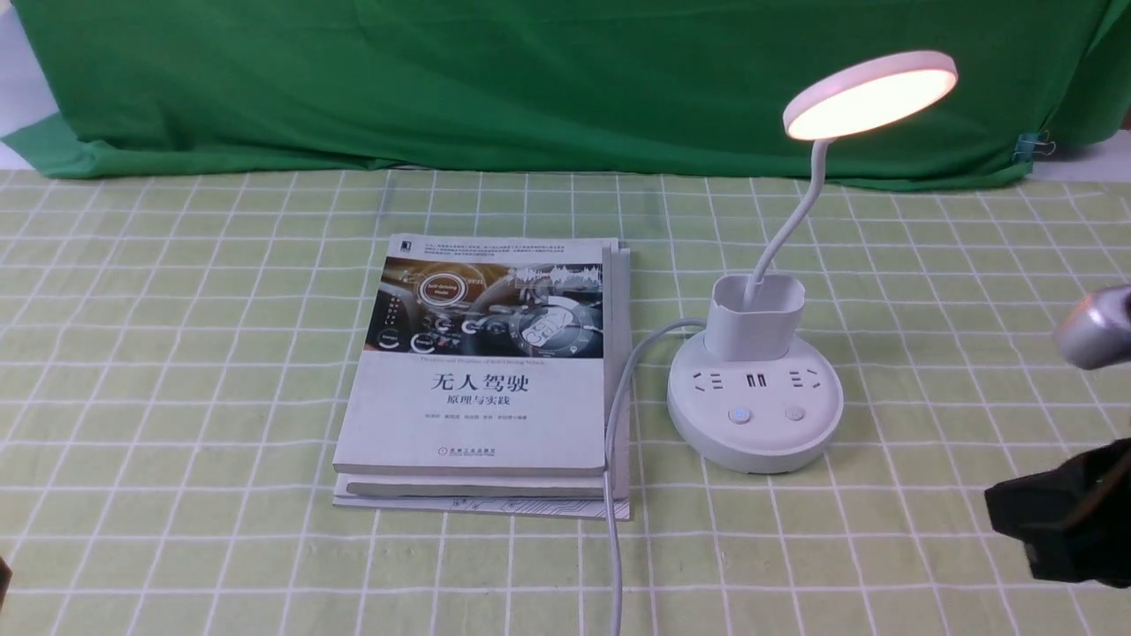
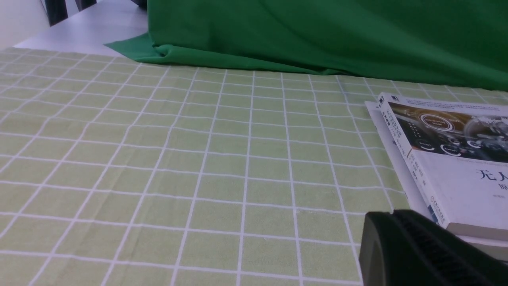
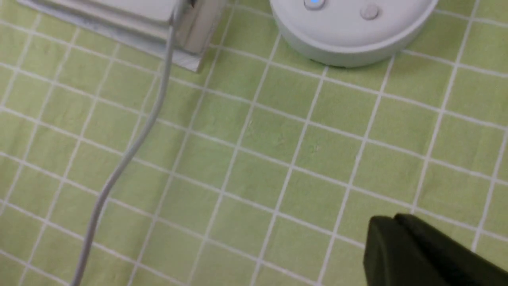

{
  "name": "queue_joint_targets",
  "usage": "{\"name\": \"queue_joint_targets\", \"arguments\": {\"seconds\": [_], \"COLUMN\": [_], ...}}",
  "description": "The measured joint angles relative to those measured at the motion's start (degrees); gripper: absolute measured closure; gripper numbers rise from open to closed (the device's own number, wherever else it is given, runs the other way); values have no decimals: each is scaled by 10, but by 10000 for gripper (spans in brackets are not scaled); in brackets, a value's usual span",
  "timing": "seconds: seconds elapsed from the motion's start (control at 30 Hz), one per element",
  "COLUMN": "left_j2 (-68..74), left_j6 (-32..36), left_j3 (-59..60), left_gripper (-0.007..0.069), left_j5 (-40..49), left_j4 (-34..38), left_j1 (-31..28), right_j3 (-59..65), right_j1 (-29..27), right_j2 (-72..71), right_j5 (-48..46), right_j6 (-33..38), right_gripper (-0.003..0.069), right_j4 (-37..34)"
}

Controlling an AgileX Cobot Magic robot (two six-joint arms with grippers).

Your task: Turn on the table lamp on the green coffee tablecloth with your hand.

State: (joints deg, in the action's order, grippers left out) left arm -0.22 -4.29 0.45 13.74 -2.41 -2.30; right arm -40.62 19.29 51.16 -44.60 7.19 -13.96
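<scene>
- table lamp (image 1: 755,389): white, standing on the right half of the tabletop, about midway between the far and near edges. its round base sits flat on the checked tablecloth (image 1: 177,353).
- disc head (image 1: 870,93): carried on a thin curved neck rising from the cup-shaped holder. it tilts toward the near edge and glows warm white; the lamp is lit.
- left button (image 3: 314,3): shows a small blue light in the right wrist view. the button beside it is plain grey.
- power cable (image 1: 611,495): grey. it leaves the left side of the base, bends along the right edge of the books and runs off the near edge of the table.
- books (image 1: 482,371): a stack lying flat at the table's centre, just left of the lamp and apart from its base. the top cover bears a car-interior picture and chinese title text.
- dark green backdrop (image 1: 530,79): draped along the far edge.
- right gripper (image 1: 1060,521): black, at the right edge toward the near right corner, well apart from the lamp base. a blurred silver-grey piece (image 1: 1096,327) shows above it. only one dark tip shows in the wrist view, and the claw is nearly shut. nothing is seen in it.
- left gripper (image 2: 416,250): one black ribbed tip above the cloth beside the books' left edge. the claw is shut, and nothing is seen in it.
</scene>
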Motion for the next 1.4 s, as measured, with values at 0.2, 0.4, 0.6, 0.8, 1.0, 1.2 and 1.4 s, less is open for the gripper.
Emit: {"name": "queue_joint_targets", "arguments": {"seconds": [0.2, 0.4, 0.6, 0.8, 1.0, 1.2, 1.4], "left_j2": [0, 0, 0, 0, 0, 0, 0], "left_j6": [0, 0, 0, 0, 0, 0, 0], "left_j3": [0, 0, 0, 0, 0, 0, 0], "left_gripper": [622, 622, 622, 622, 622, 622, 622], "left_j5": [0, 0, 0, 0, 0, -1, 0], "left_j4": [0, 0, 0, 0, 0, 0, 0], "left_j1": [0, 0, 0, 0, 0, 0, 0], "right_j3": [1, 9, 152, 322, 407, 410, 410], "right_j1": [0, 0, -77, -156, -179, -180, -181], "right_j2": [-84, -123, -245, -377, -464, -510, -510], "right_j5": [27, 78, 267, 366, 369, 309, 302], "right_j6": [-4, 3, 80, 103, 103, 94, 90], "right_gripper": [603, 600, 608, 632, 632, 632, 623], "right_j4": [0, 15, 42, 45, 46, 46, 46]}}
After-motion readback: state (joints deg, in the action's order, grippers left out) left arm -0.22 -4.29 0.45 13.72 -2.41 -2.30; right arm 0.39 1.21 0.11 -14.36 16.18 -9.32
